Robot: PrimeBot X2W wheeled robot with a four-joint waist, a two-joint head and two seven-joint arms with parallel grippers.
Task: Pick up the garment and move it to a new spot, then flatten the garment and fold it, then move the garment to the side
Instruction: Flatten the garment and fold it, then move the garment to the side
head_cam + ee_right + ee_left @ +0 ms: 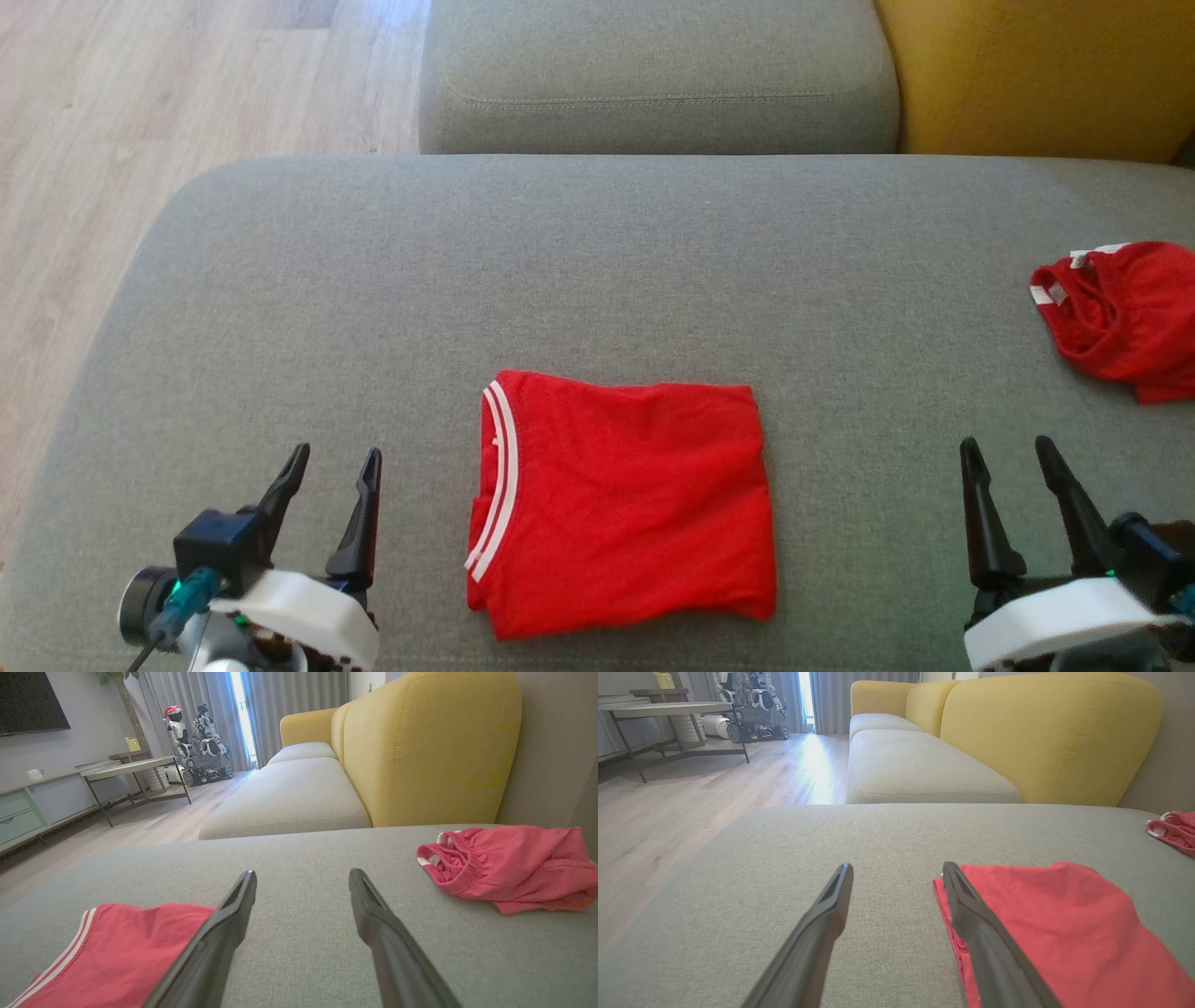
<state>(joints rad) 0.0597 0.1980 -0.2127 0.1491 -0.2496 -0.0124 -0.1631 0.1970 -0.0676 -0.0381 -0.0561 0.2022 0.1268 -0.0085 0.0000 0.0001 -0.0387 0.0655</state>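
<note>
A red garment (pixel 624 499) with white stripes along its left edge lies folded into a neat rectangle on the grey cushion (pixel 597 271), near the front and at the centre. To its left, my left gripper (pixel 336 457) stands open and empty, apart from the cloth. Off to the right, my right gripper (pixel 1008 450) is open and empty too. The left wrist view has the folded garment (pixel 1059 924) just right of my left gripper (pixel 896 870). In the right wrist view it (pixel 117 947) lies left of my right gripper (pixel 302 877).
A second red garment (pixel 1125 313) lies crumpled at the cushion's right edge, also in the right wrist view (pixel 509 865). A yellow sofa back (pixel 1036 75) and another grey seat (pixel 653 75) stand behind. Wooden floor (pixel 140 140) lies to the left, with a table (pixel 668 709) and a parked robot (pixel 752 714) beyond.
</note>
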